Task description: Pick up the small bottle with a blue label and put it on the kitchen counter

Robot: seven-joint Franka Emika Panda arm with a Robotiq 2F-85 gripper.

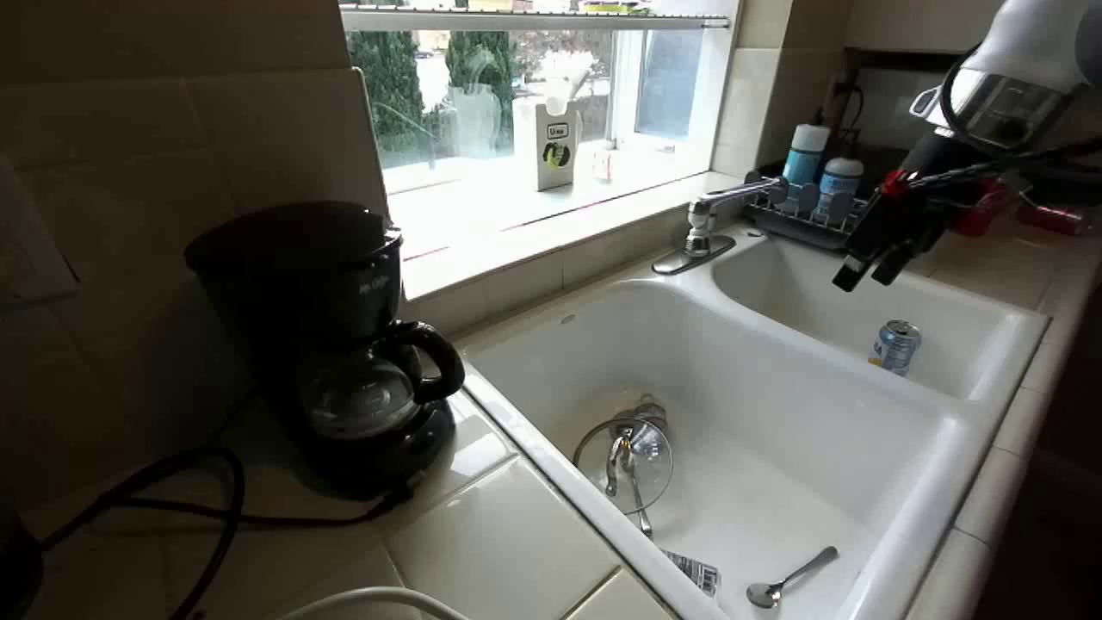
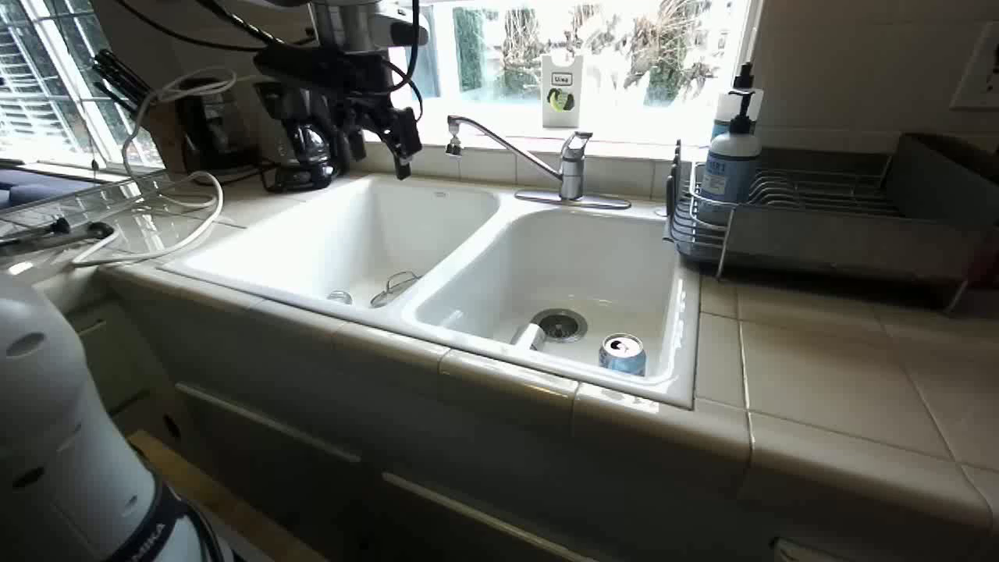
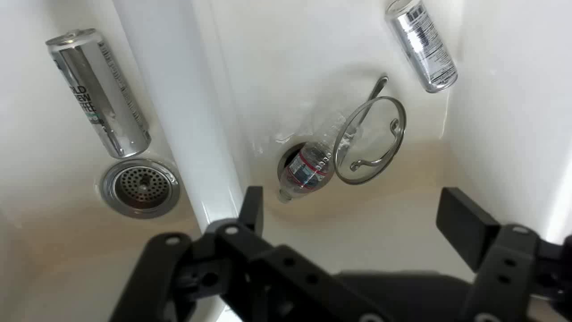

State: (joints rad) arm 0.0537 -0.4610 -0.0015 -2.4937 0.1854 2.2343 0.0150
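The small bottle with a blue label [image 3: 308, 170] is clear plastic, its blue-and-white label edged in red. It lies in the larger white basin, partly over the drain and against a glass lid. It also shows in an exterior view [image 1: 650, 412]; its lower part is behind the lid there. My gripper [image 3: 357, 217] is open and empty, high above the basin, with the bottle ahead of its left finger in the wrist view. It shows in both exterior views [image 1: 868, 274] [image 2: 381, 156]. The pale tiled kitchen counter [image 1: 499, 525] [image 2: 819, 367] surrounds the sink.
The glass lid [image 3: 370, 147], a silver can [image 3: 424, 49] and a spoon [image 1: 792, 577] share the basin. Another silver can [image 3: 100, 94] and a bluish can [image 2: 622, 355] are in the other basin. A faucet [image 2: 574, 168], coffee maker [image 1: 318, 344] and rack bottles [image 2: 730, 168] stand around.
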